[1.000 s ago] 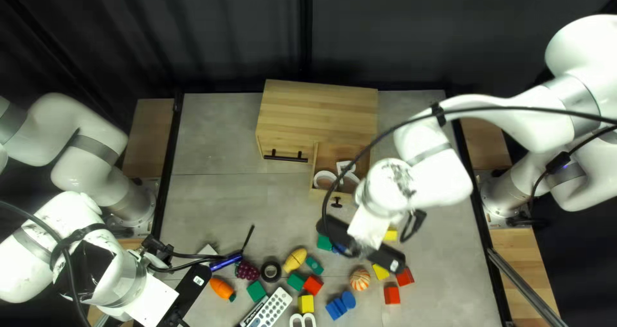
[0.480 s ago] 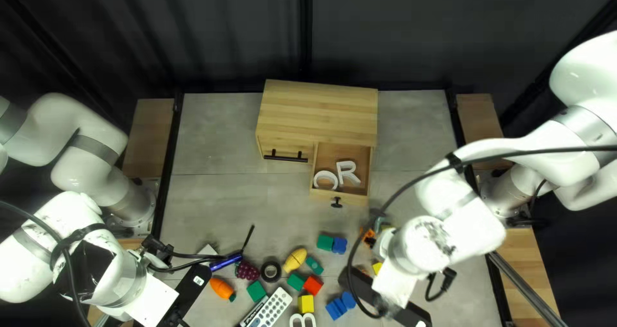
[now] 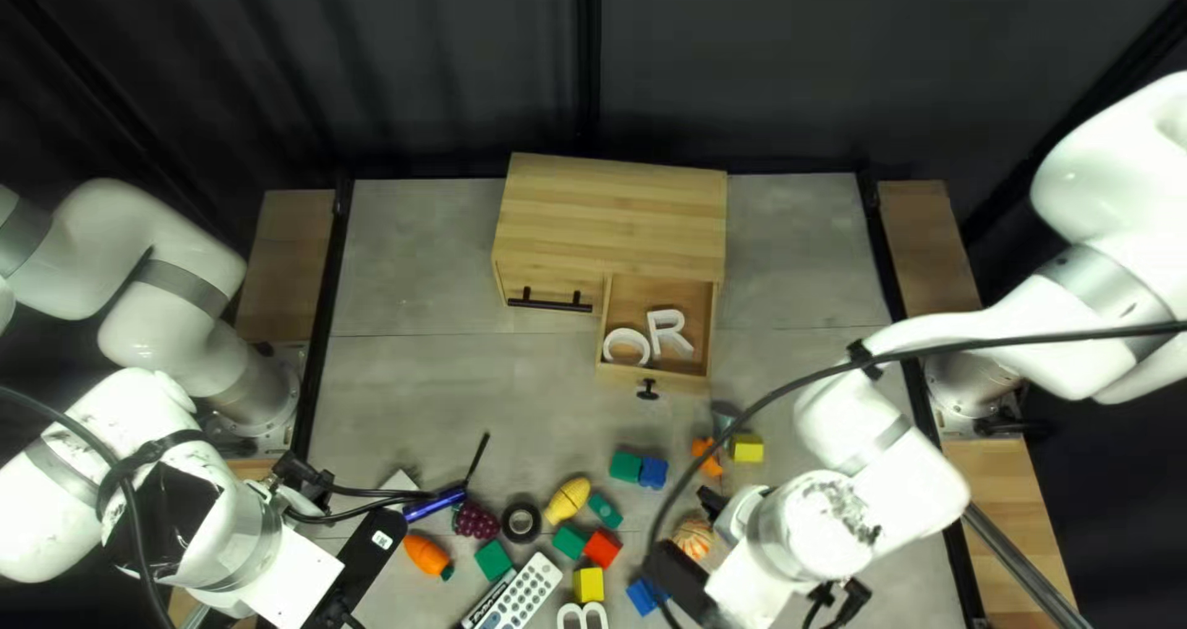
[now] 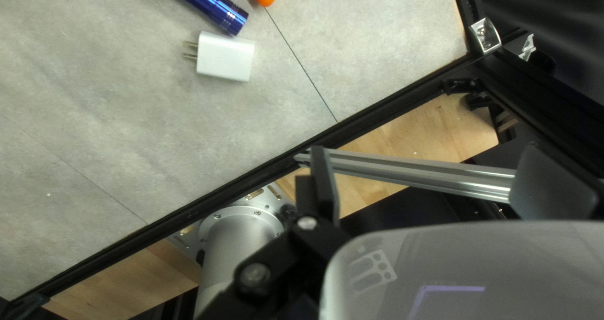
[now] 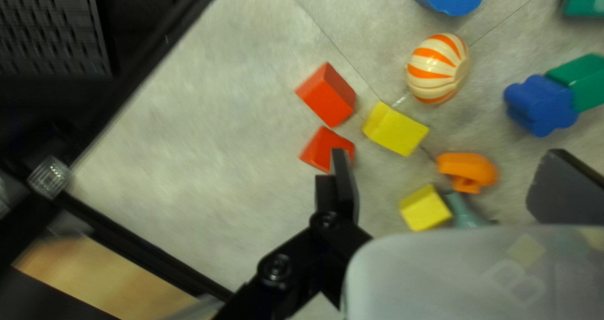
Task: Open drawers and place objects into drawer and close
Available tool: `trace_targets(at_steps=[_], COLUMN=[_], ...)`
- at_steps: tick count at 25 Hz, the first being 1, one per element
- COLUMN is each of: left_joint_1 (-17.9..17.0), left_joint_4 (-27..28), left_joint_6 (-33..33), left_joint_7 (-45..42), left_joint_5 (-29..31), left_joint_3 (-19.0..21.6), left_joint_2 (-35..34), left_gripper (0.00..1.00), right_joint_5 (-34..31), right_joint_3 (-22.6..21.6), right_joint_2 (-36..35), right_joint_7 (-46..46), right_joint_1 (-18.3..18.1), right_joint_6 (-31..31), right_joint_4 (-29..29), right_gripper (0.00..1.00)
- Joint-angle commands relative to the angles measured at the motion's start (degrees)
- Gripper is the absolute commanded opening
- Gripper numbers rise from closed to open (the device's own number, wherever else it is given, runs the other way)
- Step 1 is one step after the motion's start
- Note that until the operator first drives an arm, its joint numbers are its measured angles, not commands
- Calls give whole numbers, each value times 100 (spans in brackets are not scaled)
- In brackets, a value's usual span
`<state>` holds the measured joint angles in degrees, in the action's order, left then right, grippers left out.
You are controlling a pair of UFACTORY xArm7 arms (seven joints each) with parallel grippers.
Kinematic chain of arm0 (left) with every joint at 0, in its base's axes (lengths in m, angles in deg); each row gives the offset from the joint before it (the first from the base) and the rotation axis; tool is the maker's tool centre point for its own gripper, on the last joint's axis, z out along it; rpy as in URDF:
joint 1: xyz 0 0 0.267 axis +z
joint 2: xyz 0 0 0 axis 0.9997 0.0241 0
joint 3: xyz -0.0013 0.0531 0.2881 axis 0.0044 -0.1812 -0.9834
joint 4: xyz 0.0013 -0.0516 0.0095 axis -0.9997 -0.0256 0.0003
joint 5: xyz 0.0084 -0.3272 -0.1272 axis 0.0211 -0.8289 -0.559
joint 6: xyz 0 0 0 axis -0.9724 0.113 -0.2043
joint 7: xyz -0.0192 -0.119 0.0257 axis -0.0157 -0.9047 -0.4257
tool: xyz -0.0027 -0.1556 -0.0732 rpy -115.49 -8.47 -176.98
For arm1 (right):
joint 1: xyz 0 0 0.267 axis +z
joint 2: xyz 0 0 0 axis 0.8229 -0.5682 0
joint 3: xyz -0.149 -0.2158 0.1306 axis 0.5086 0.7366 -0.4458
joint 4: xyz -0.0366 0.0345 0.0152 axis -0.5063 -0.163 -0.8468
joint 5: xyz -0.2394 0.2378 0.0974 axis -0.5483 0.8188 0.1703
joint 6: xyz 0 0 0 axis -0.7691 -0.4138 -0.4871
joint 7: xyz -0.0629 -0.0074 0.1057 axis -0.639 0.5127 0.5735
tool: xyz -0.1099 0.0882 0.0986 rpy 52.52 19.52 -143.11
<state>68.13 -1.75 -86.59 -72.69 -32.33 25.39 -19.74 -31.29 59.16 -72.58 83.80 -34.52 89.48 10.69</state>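
Wooden cabinet [image 3: 618,202]: stands at the far edge of the surface [image 3: 408,270], about midway between its left and right edges. Right-hand drawer [image 3: 678,380], with a black knob [image 3: 647,390]: pulled out toward the near edge. Left-hand drawer [image 3: 532,284], with a black bar handle [image 3: 550,304]: closed.

Contents of the right-hand drawer: a white C-shaped letter [image 3: 607,347] by its left side, and a white R-shaped letter [image 3: 655,335] just beside it on the right.

Loose items lie nearer the near edge. A carrot [image 3: 427,556] is toward the left edge. A black ring [image 3: 521,522], a remote [image 3: 526,594] and a red block [image 3: 602,547] are around the middle.

Left gripper [image 3: 359,567]: over the near left part of the surface, fingers spread wide, gripping nothing. Its wrist view shows a white charger [image 4: 225,57] lying near a blue flashlight [image 4: 204,5].

Right gripper [image 3: 680,576]: over the near right part, fingers likewise spread wide and gripping nothing. In its wrist view one fingertip overlaps a red piece [image 5: 322,145]; contact cannot be determined. A striped ball [image 5: 438,68] lies ahead, beyond a yellow block [image 5: 394,129].
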Motion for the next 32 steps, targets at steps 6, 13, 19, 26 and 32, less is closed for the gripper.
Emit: trace_targets(at_steps=[6,13,19,26,32], left_joint_1=[0,0,0,0,0], left_joint_4=[0,0,0,0,0], left_joint_6=[0,0,0,0,0], left_joint_7=[0,0,0,0,0], left_joint_5=[0,0,0,0,0], left_joint_3=[0,0,0,0,0], left_joint_2=[0,0,0,0,0], left_gripper=[100,100,100,100,100], right_joint_5=[39,-97,-65,-131,-153], right_joint_3=[55,25,-41,-143,-226], right_joint_2=[-80,-42,351,680,405], right_joint_7=[440,438,575,1405,1582], right_joint_1=[21,79,141,281,390], right_joint_6=[51,16,-265,-509,-774], right_joint_4=[-51,20,505,836,822], right_gripper=[100,100,100,100,100])
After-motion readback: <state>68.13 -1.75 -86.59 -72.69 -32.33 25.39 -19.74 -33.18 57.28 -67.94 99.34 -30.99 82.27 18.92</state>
